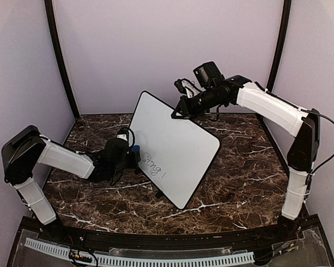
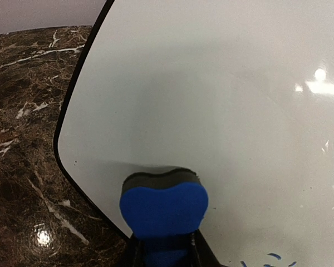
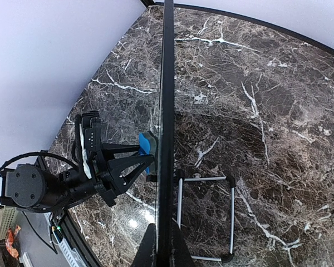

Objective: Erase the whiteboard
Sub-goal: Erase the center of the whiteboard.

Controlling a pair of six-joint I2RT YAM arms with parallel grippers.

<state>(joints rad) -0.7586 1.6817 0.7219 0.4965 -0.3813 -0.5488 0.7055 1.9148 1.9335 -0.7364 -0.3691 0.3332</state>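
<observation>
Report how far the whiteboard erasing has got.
Done: most of the whiteboard shows bare white. In hand: the right claw grips its top edge, while the left claw holds the blue eraser against its face. Left: the dark handwriting low on the board, not yet wiped.

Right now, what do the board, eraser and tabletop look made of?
The board: smooth white sheet, glossy, lamp glare shows; thin black rim. The eraser: blue foam with a dark felt-like face, bulging as if soft. The tabletop: dark veined marble look, polished; could be laminate.
</observation>
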